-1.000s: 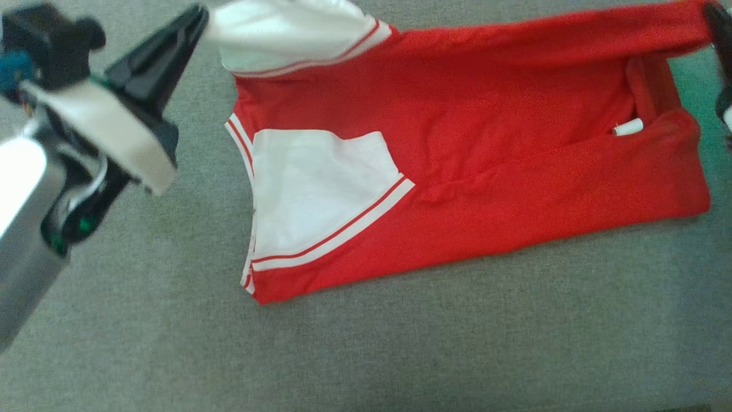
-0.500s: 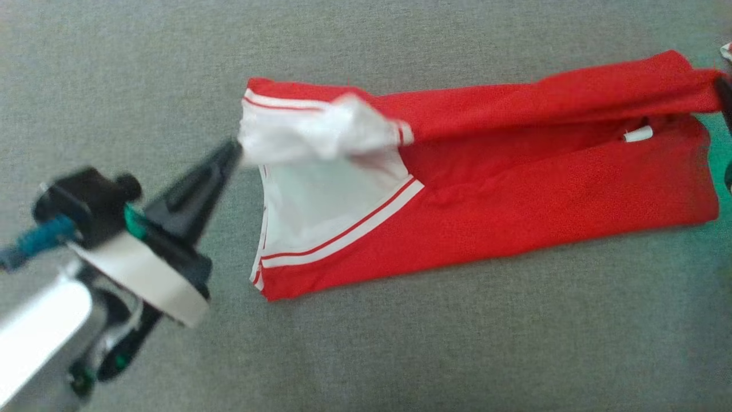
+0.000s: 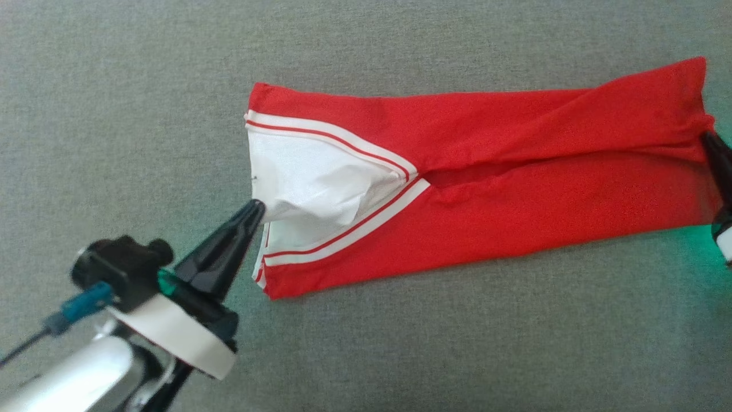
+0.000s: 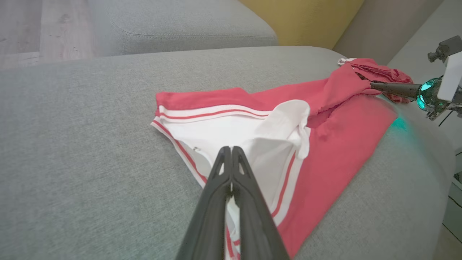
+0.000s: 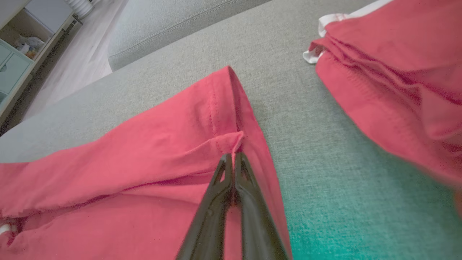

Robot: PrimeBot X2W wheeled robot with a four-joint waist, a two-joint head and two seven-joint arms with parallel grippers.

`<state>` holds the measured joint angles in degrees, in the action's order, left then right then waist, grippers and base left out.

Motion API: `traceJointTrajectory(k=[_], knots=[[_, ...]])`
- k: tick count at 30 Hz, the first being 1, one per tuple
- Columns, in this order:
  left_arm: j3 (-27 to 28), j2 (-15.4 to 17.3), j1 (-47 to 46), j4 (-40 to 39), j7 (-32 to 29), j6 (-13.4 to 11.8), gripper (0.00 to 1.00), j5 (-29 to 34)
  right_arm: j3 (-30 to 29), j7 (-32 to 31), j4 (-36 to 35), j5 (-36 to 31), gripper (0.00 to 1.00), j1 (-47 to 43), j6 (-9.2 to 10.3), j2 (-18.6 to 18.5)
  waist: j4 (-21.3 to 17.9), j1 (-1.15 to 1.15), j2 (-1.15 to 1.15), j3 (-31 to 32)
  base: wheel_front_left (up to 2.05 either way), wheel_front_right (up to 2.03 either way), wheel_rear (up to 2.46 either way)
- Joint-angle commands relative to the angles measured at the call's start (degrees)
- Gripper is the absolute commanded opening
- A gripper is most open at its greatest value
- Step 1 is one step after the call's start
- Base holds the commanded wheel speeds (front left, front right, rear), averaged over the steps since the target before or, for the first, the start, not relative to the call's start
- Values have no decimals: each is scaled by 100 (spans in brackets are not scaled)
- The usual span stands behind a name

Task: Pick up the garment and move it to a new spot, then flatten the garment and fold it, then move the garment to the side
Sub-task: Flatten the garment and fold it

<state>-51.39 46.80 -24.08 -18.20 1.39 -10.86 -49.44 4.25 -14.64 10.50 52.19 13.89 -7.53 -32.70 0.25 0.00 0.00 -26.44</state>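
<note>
Your red-and-white shirt [image 3: 503, 189] lies folded into a narrow strip on the grey sofa cushion [image 3: 400, 355]. Your left gripper [image 3: 255, 207] pinches its white sleeve [image 3: 320, 189], and your right gripper [image 3: 705, 137] is clamped on the red hem [image 5: 223, 108].

Black tapered left hand [image 3: 255, 207], white collar [image 3: 171, 337]

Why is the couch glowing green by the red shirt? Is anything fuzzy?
Head view: a green glow tints the couch beside the right gripper, at the garment's end. Left wrist view: that gripper carries a shining teal light, likely the source. Right wrist view: the glow spreads along the bottom, and the other red cloth on the right looks blurred.
</note>
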Motion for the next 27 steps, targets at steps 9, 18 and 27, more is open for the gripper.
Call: traceJointTrajectory(k=[9,18,27], knots=[[249,-821,41,714,997,-975,100,731,-733,538,-428,-820,100,-393,4,509,51,0,0,173,0,0,0],[1180,-2103,686,1165,1357,-1991,100,1909,-1475,1030,-747,-1629,100,-1115,4,1607,236,0,0,624,0,0,0],[1648,-3196,1299,1238,1360,-1897,100,3222,-2104,695,-65,-2080,100,-657,4,1892,623,0,0,775,0,0,0]])
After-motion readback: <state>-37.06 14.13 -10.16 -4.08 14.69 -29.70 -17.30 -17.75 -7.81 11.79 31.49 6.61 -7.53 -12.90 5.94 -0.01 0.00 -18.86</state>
